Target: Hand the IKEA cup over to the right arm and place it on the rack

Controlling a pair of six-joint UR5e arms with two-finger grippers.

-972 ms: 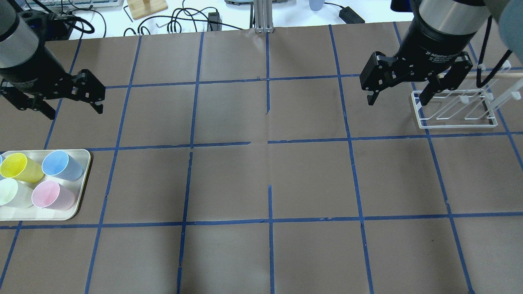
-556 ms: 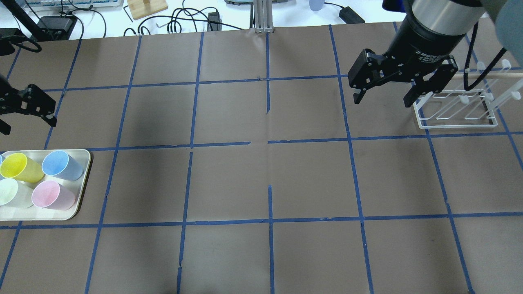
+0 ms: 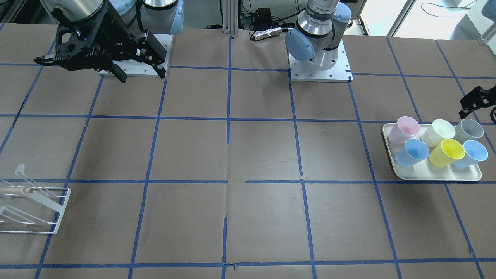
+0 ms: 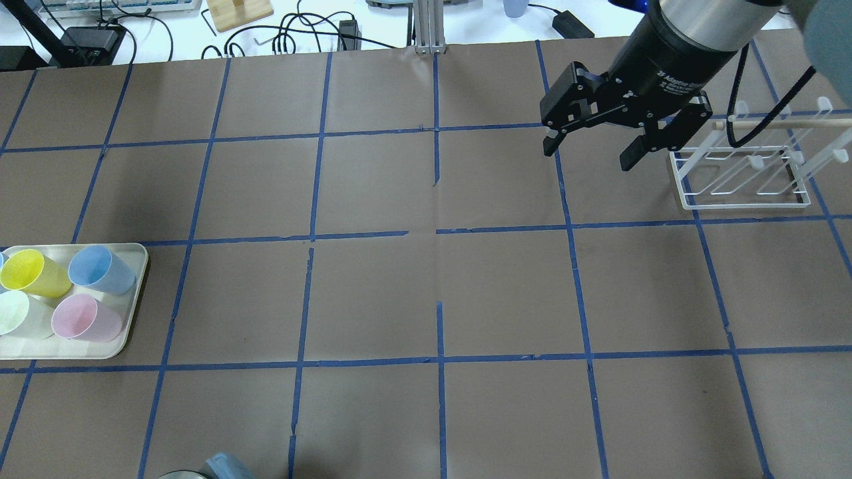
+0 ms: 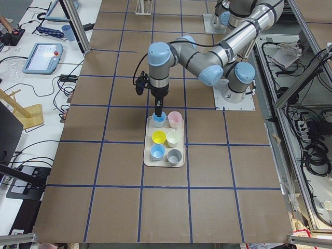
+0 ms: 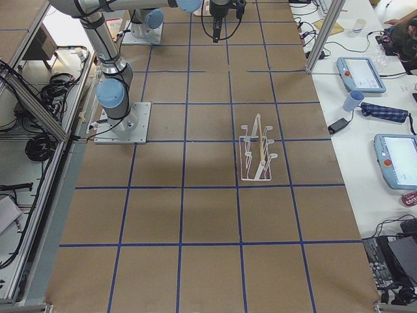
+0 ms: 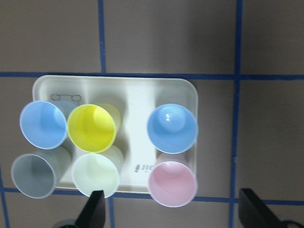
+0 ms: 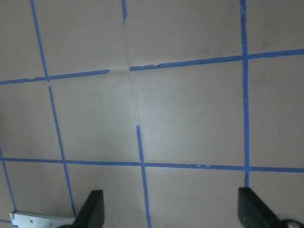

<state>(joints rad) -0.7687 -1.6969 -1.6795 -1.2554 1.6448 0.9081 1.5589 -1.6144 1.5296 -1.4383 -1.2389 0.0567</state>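
You're at a table [image 4: 373, 293] covered in brown paper, marked into squares with blue tape [image 4: 512, 358]. Along the far side runs a white bench [image 6: 358, 208] holding two tablets [image 6: 363, 73], black cables [image 4: 293, 30] and a wooden stand [image 4: 238, 12]. The light is bright and even.

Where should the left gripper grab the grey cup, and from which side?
The grey cup stands upright, mouth up, in a corner of the tray, with the cream cup and a light blue cup crowding its inner sides. So probably grip its rim from straight above: one finger inside the mouth, one on the outer wall toward that corner.
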